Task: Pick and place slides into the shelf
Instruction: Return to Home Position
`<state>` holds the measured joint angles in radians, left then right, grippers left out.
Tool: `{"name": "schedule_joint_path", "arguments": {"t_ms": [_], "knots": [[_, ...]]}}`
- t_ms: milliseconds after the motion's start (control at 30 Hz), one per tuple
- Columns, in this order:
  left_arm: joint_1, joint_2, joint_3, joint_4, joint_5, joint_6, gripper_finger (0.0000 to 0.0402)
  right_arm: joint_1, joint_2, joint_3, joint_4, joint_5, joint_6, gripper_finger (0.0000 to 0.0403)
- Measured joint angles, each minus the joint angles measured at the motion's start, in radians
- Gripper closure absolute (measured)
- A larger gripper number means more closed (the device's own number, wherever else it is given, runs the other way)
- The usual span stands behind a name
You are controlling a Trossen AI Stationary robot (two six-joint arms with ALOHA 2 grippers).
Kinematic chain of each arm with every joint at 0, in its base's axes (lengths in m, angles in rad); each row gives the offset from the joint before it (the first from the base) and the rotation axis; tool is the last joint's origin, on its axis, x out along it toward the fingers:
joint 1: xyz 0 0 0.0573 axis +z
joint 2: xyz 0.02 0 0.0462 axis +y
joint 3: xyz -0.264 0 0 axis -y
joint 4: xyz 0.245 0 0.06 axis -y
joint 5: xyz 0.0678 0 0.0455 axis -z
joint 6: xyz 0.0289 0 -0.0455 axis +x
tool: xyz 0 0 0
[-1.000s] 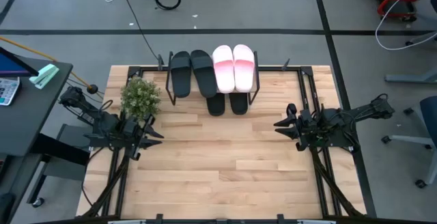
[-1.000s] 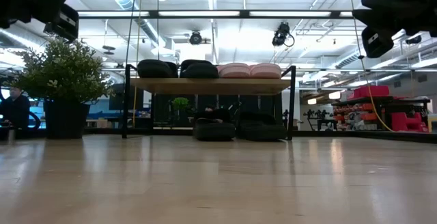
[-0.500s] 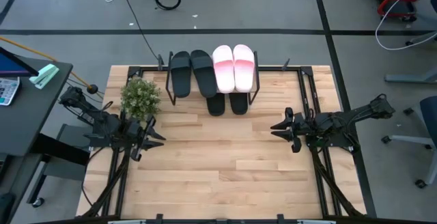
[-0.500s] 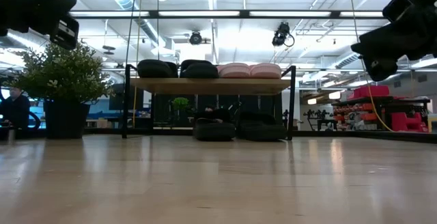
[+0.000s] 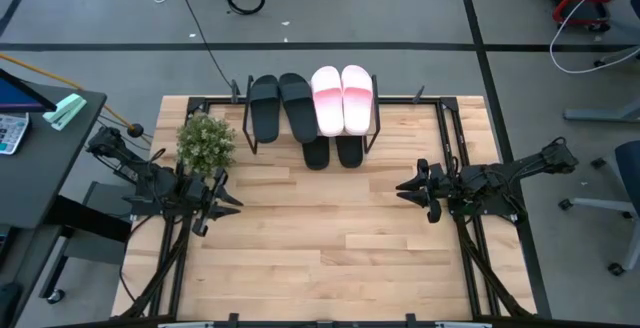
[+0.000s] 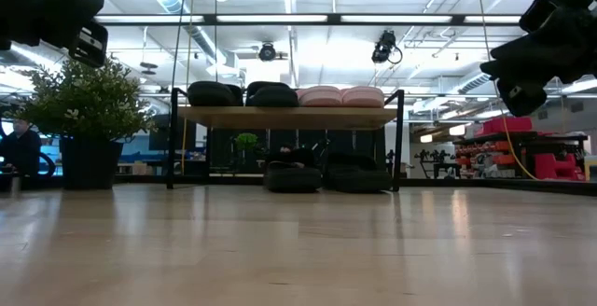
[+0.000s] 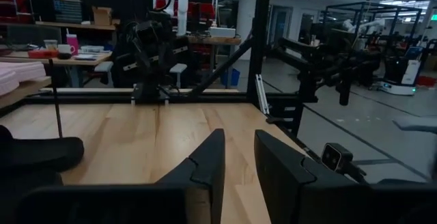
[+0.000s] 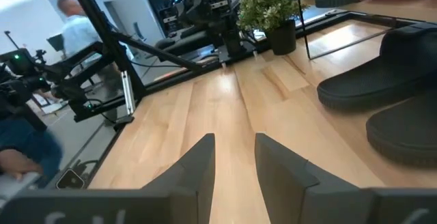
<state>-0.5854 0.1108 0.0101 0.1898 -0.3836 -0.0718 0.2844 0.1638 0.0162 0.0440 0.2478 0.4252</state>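
the shelf [image 6: 289, 117] stands at the far edge of the table [image 5: 320, 258], near its middle. all six slides are stowed at it

top board: the upper black slides [image 5: 265, 108] lie side by side on the half nearer the left arm. the pink-and-white slides [image 5: 327, 100] lie side by side on the half nearer the right arm. the two pairs sit just beside each other

below the board: the lower black slides [image 5: 316, 154] rest on the table surface between the shelf legs, under the right-hand part of the board. in the high view their ends show past the board's near edge

left gripper [image 7: 239, 141]: raised above the left side of the table, near a potted plant [image 5: 205, 140] and well apart from the shelf. its fingers are parted by a narrow gap, with nothing between them

right gripper [image 8: 233, 142]: raised above the right side of the table, pointing across it toward the left arm and well apart from the shelf. its fingers are parted by a narrow gap, with nothing between them

in the low view both grippers hang clear of the table surface, one at each upper corner
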Motion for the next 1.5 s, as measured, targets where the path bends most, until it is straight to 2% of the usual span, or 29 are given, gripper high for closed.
{"name": "schedule_joint_path", "arguments": {"t_ms": [1067,1500], "knots": [[0.000,0.000,0.000,0.000,0.000,-0.003,0.0308,0.000,0.000,0.000,-0.002,0.001,-0.001,0.0293],[0.000,0.000,-0.001,0.000,0.000,-0.003,0.0319,0.000,0.000,0.000,-0.003,0.002,-0.001,0.0293]]}}
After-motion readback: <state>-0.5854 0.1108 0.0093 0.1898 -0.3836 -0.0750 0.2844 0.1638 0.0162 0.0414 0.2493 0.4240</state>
